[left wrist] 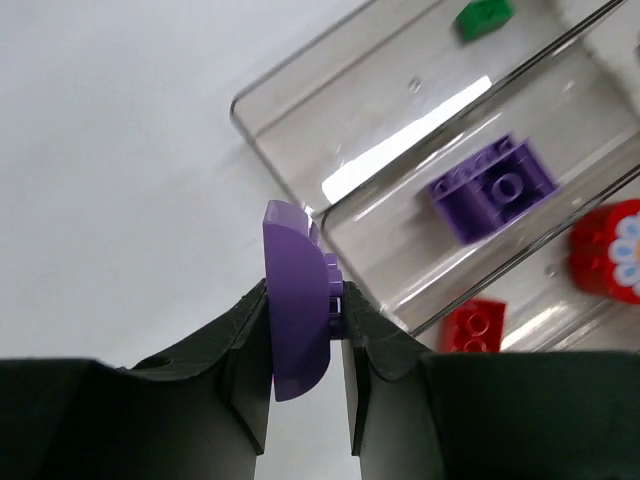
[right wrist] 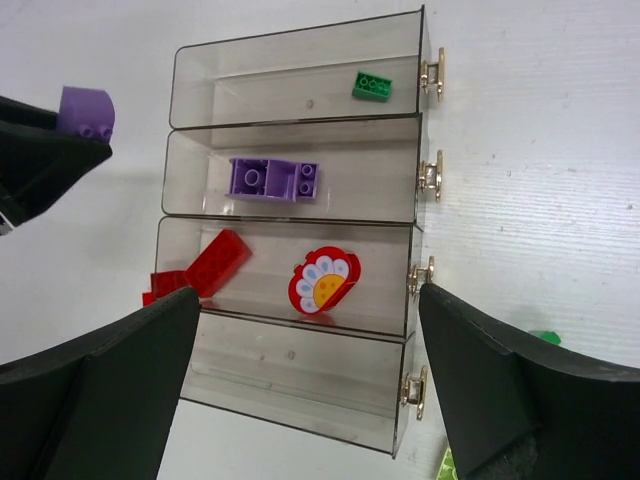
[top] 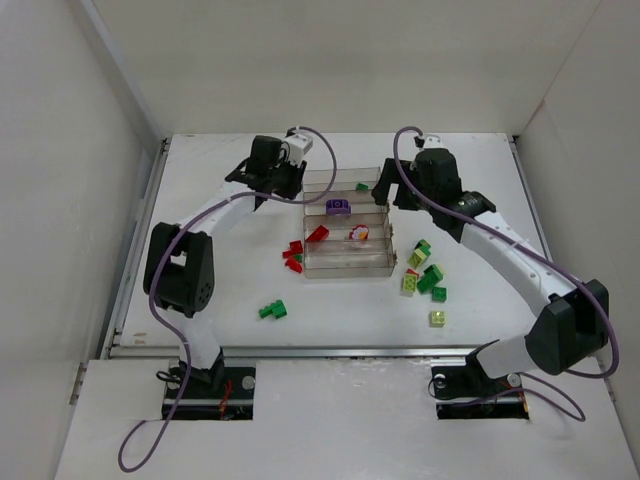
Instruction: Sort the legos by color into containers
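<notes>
Sitting mid-table, the clear tray (top: 342, 264) carries green, purple and red pieces in separate rows. Over it hangs the right gripper (right wrist: 310, 295), jaws spread wide, holding nothing. The left gripper (left wrist: 308, 325) pinches a rounded purple brick (left wrist: 293, 300) just off the tray's far-left corner.

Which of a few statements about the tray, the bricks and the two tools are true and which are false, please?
1. The left tool is shut on a purple piece. True.
2. The right tool is shut. False: it is open and holds nothing.
3. The purple brick shares a compartment with the green brick. False: they lie in neighbouring compartments of the tray.
4. The flower piece and a red brick share a compartment. True.
</notes>
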